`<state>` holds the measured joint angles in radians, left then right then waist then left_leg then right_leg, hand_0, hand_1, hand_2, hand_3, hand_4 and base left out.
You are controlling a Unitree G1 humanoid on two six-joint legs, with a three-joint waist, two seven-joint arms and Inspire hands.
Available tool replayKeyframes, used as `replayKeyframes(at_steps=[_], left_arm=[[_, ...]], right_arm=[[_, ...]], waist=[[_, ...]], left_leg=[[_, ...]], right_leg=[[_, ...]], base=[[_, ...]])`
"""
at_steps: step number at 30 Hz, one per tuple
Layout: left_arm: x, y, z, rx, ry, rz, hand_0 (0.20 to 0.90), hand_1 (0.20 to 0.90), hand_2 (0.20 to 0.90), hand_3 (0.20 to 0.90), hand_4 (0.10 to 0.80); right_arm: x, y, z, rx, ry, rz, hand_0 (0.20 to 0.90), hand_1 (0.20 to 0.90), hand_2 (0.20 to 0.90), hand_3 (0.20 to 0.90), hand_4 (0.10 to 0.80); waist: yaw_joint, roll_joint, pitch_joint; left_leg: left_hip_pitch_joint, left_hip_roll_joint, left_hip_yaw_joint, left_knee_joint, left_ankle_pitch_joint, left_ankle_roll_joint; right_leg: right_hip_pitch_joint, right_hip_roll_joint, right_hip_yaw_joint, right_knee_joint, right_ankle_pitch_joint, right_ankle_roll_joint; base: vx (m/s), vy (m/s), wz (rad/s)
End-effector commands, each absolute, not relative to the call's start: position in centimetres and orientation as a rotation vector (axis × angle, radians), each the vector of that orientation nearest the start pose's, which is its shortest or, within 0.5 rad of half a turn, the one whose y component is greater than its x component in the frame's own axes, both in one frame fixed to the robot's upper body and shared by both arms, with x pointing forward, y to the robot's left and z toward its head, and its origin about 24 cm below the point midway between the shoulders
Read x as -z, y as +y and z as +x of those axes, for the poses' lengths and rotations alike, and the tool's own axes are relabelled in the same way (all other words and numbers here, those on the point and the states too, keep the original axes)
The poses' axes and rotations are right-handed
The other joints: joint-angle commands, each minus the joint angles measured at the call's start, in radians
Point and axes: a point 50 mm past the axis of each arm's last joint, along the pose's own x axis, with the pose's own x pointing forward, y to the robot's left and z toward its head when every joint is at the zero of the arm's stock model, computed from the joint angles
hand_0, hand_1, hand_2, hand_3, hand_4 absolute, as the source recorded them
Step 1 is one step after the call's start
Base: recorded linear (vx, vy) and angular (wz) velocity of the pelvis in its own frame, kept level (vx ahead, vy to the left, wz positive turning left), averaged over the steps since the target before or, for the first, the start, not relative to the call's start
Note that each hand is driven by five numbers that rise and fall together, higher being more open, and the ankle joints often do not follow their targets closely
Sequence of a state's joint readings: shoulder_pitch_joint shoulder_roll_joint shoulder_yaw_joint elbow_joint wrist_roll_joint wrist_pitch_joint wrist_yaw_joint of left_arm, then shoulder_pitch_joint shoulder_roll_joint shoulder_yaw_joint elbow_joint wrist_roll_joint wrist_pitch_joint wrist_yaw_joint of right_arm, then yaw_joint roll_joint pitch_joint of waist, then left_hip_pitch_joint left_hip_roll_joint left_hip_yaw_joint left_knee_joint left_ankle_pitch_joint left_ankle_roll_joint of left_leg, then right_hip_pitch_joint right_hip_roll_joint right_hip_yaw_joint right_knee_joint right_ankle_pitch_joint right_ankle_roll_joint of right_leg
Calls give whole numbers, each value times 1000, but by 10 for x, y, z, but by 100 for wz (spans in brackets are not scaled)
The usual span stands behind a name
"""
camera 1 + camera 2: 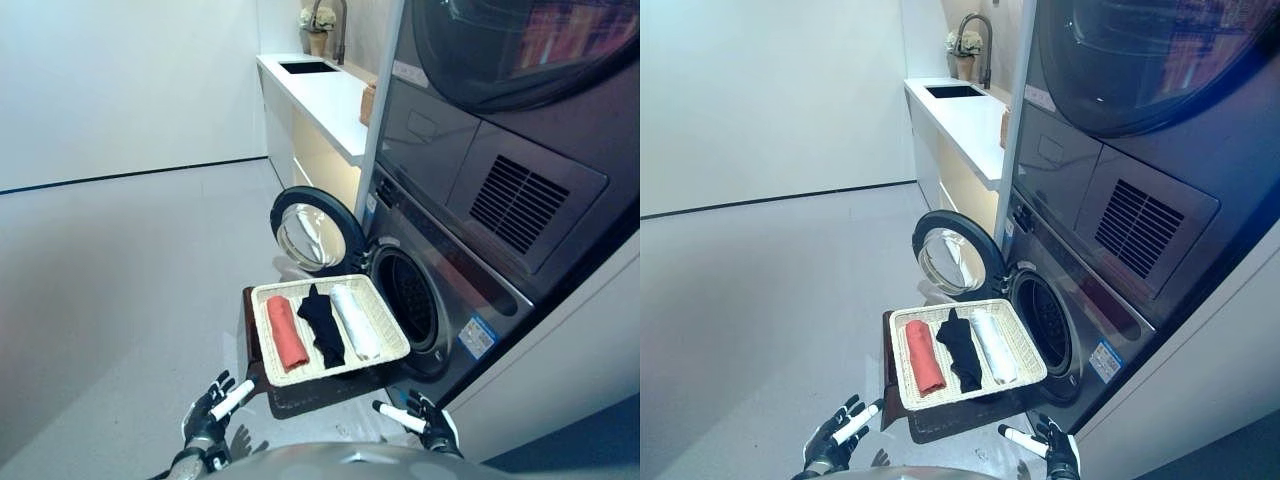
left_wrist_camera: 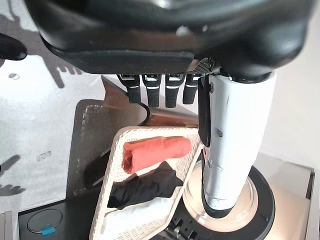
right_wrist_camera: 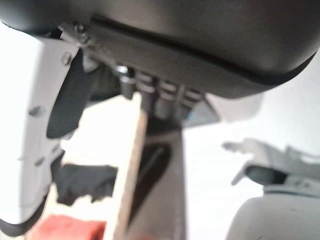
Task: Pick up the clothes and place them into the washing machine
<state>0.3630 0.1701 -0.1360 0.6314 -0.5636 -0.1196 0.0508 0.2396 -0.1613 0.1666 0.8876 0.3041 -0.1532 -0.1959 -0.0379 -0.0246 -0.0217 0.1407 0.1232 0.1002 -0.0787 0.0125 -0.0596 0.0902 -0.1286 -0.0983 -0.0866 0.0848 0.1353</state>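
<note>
Clothes: three rolled pieces lie side by side in a pale woven rectangular basket, none in either hand. Counted: one coral-red rolled cloth, one black rolled cloth, one white rolled cloth. Each roll's long axis runs along the basket's short side, one end pointing toward the robot and the other toward the round open door of the dark grey front-loading washing machine. Red roll sits at the basket end farthest from the machine's drum opening, black in the middle, white nearest the opening. Basket rests on a dark brown low stand, just beside the machine's front, below the swung-open door.

Left hand, dark with a white thumb cover, hangs near the stand's corner on the basket's red-roll side, apart from the basket; fingers loosely spread and relaxed, holding nothing. Right hand hangs on the basket's white-roll side, close to the machine's base; fingers likewise loose and empty, white thumb cover sticking out toward the stand.

One second dark appliance is stacked on top of the washing machine.
</note>
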Motion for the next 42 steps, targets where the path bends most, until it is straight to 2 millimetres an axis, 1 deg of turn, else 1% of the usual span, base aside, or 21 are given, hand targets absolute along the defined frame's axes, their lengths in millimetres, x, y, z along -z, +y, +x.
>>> replayKeyframes(at_steps=[1,3,4,5,8,14,16,18,21,23,26,27,28,29,30,31,34,37,38,40,42], left_arm=[[106,203,135,-284,596,-322,900,900,900,900,800],[103,201,140,-262,578,-317,900,900,900,900,800],[99,200,147,-254,554,-314,900,900,900,900,800],[98,198,150,-242,545,-313,900,900,900,900,800],[99,195,150,-235,549,-305,900,900,900,900,800],[98,202,150,-253,542,-280,900,900,900,900,800],[98,202,149,-255,546,-276,900,900,900,900,800],[99,201,148,-248,554,-275,900,900,900,900,800],[98,198,151,-231,552,-268,900,900,900,900,800],[97,200,153,-227,549,-258,900,900,900,900,800],[94,201,157,-218,543,-239,900,900,900,900,800],[92,202,159,-211,532,-231,900,900,900,900,800],[90,205,161,-211,523,-222,900,900,900,900,800],[90,205,161,-211,523,-222,900,900,900,900,800],[90,206,162,-218,523,-223,900,900,900,900,800],[91,206,161,-225,526,-230,900,900,900,900,800],[92,205,161,-239,524,-249,900,900,900,900,800],[93,203,157,-250,527,-270,900,900,900,900,800],[94,203,156,-254,528,-277,900,900,900,900,800],[96,203,150,-277,541,-293,900,900,900,900,800],[99,203,145,-295,556,-308,900,900,900,900,800]], right_arm=[[128,-217,133,318,741,-48,900,900,900,900,800],[126,-222,135,328,735,-63,900,900,900,900,800],[124,-226,139,339,725,-73,900,900,900,900,800],[122,-230,143,343,710,-86,900,900,900,900,800],[119,-232,149,361,691,-78,900,900,900,900,800],[126,-217,143,303,741,-62,900,900,900,900,800],[127,-217,143,305,743,-60,900,900,900,900,800],[127,-218,143,317,743,-52,900,900,900,900,800],[123,-218,147,331,719,-33,900,900,900,900,800],[121,-218,151,332,701,-23,900,900,900,900,800],[118,-218,151,353,679,2,900,900,900,900,800],[116,-219,152,359,668,9,900,900,900,900,800],[115,-219,154,369,657,18,900,900,900,900,800],[115,-219,154,369,657,18,900,900,900,900,800],[115,-220,153,378,657,26,900,900,900,900,800],[115,-221,152,384,658,30,900,900,900,900,800],[117,-225,151,411,673,38,900,900,900,900,800],[120,-224,149,418,694,38,900,900,900,900,800],[121,-224,148,417,705,32,900,900,900,900,800],[121,-223,148,407,705,21,900,900,900,900,800],[120,-224,147,402,703,12,900,900,900,900,800]], waist=[[12,-34,76],[18,-38,95],[19,-36,101],[15,-30,97],[1,-16,69],[8,-14,52],[9,-16,52],[11,-18,53],[5,-13,67],[-4,-7,94],[-22,5,120],[-26,11,131],[-28,22,146],[-29,22,146],[-31,21,145],[-37,17,138],[-64,-9,127],[-84,-10,131],[-89,-11,128],[-95,-9,122],[-103,-16,118]], left_leg=[[-101,33,-49,185,-17,-57],[-144,0,-88,271,-20,-61],[-158,-21,-112,262,-25,-55],[-160,-29,-111,220,-33,-43],[-134,-35,-73,172,-49,-23],[-81,-80,-42,128,-70,20],[-81,-89,-39,132,-78,26],[-82,-103,-36,143,-92,39],[-77,-121,-38,159,-111,66],[-69,-131,-38,168,-116,88],[-42,-149,-44,175,-129,119],[-34,-151,-45,183,-136,129],[-26,-149,-46,194,-142,136],[-26,-149,-47,195,-143,136],[-14,-152,-41,194,-155,132],[-3,-155,-43,188,-161,128],[49,-167,-66,160,-195,96],[119,-140,-85,117,-225,67],[142,-128,-93,101,-225,57],[186,-106,-113,73,-229,42],[222,-77,-139,57,-236,28]], right_leg=[[12,27,-29,-1,-35,-14],[11,21,-24,-1,-28,-18],[5,15,-26,-1,-24,-13],[-3,9,-29,-1,-19,-6],[-13,-13,-16,4,-9,10],[-7,-62,16,31,-13,29],[-13,-71,21,43,-14,33],[-29,-88,31,82,-19,40],[-89,-102,60,221,-21,46],[-160,-106,77,357,29,39],[-240,-108,105,545,119,16],[-263,-111,104,598,126,7],[-293,-122,70,642,118,-1],[-293,-122,69,643,117,-1],[-292,-141,31,599,103,2],[-298,-149,17,555,94,9],[-320,-152,-18,285,93,40],[-335,-124,-30,62,185,84],[-358,-126,-26,28,209,95],[-371,-108,-4,37,225,100],[-382,-107,34,107,230,98]], base=[[-67,-63,11],[-75,-6,9],[-62,69,11],[-12,105,13],[41,147,3],[60,136,-16],[22,91,-13],[24,117,-14],[-3,138,-7],[-51,171,-8],[9,199,-13],[32,211,-15],[23,143,-4],[81,85,2],[126,-10,4],[209,-37,8],[300,-123,20],[320,-102,28],[303,-91,-11],[315,-108,-24],[275,-132,3]])
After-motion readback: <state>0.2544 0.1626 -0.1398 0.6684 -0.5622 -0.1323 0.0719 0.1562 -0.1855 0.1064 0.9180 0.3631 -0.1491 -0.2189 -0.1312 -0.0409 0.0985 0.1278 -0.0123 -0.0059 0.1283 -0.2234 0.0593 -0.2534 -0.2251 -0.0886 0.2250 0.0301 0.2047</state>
